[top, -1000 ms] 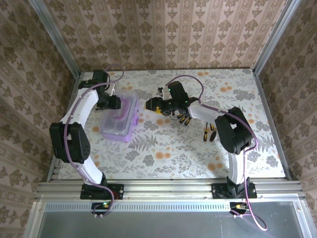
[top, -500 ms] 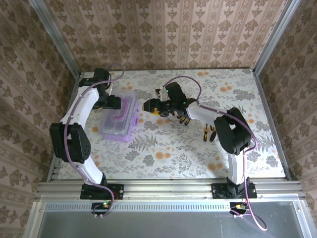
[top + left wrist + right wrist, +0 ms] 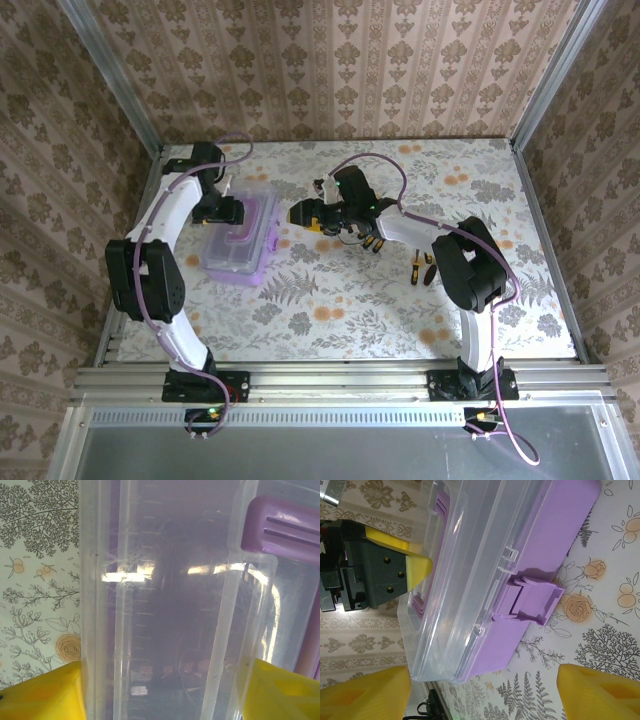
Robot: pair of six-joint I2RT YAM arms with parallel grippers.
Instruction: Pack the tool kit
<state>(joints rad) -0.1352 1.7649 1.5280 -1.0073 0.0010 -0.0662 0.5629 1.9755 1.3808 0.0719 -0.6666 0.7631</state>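
Case [image 3: 240, 240] inside left end effector [image 3: 167, 680], grip unclear; right end effector [image 3: 482, 675] apart near screwdrivers [image 3: 421, 268]

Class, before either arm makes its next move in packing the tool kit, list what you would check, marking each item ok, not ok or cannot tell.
1. Loading access: the clear lid of the lilac plastic case is shut: not ok.
2. Reach: the purple latch faces the right gripper: ok.
3. The right gripper is open and empty: ok.
4. Steadying: the left gripper straddles the lid; firm hold: cannot tell.
5. Packing: the black-and-orange screwdrivers lie loose on the floral table: not ok.
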